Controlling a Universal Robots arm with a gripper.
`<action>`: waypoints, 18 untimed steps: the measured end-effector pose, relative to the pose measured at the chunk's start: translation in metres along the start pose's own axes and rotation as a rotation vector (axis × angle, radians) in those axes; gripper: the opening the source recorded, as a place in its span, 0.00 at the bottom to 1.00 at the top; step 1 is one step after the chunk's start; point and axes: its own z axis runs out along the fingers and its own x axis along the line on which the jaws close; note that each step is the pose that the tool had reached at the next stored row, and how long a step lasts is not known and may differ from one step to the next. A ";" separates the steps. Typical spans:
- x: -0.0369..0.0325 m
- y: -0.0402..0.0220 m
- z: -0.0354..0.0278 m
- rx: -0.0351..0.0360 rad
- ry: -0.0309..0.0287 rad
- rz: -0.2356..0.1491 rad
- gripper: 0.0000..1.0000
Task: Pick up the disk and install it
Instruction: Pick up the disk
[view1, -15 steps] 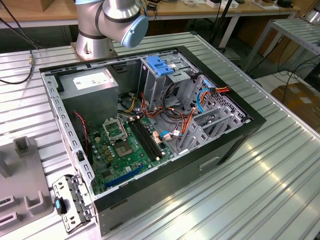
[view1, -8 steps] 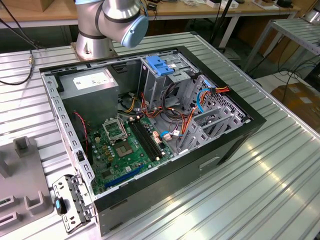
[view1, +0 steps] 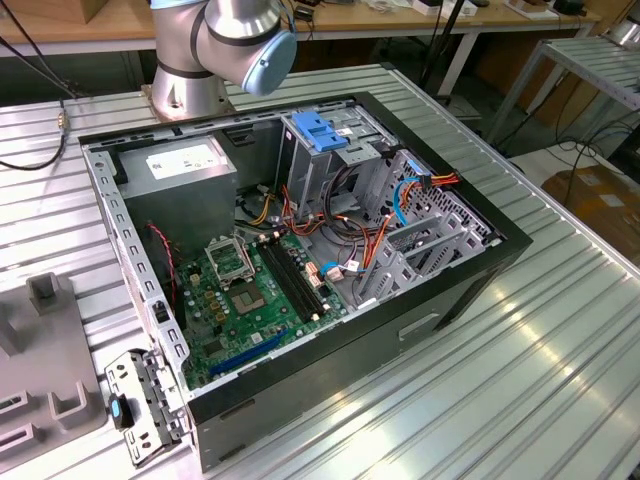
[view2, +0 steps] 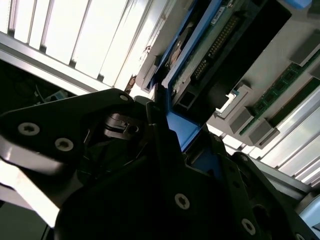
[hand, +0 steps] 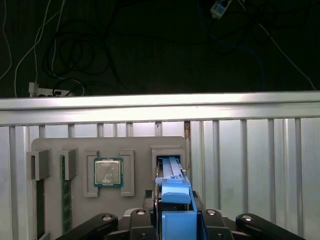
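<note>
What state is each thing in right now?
computer case: open, side cover off.
disk: on edge at the grey holder's slot, inside the gripper.
gripper: straddling the disk; grip unclear.
processor chip: lying flat in the holder's recess.
memory stick: on edge in its holder slot.

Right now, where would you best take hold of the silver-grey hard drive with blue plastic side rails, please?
Pinch the hard drive across its flat faces at the raised blue end, from above: it stands on edge in a slot of the grey tray.
</note>
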 end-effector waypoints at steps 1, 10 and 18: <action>0.0000 0.0000 0.0000 -0.0001 0.0000 -0.007 0.37; 0.0000 0.0000 0.0000 0.0000 -0.0001 -0.009 0.37; -0.0001 0.0000 -0.0080 0.0000 0.0000 -0.009 0.37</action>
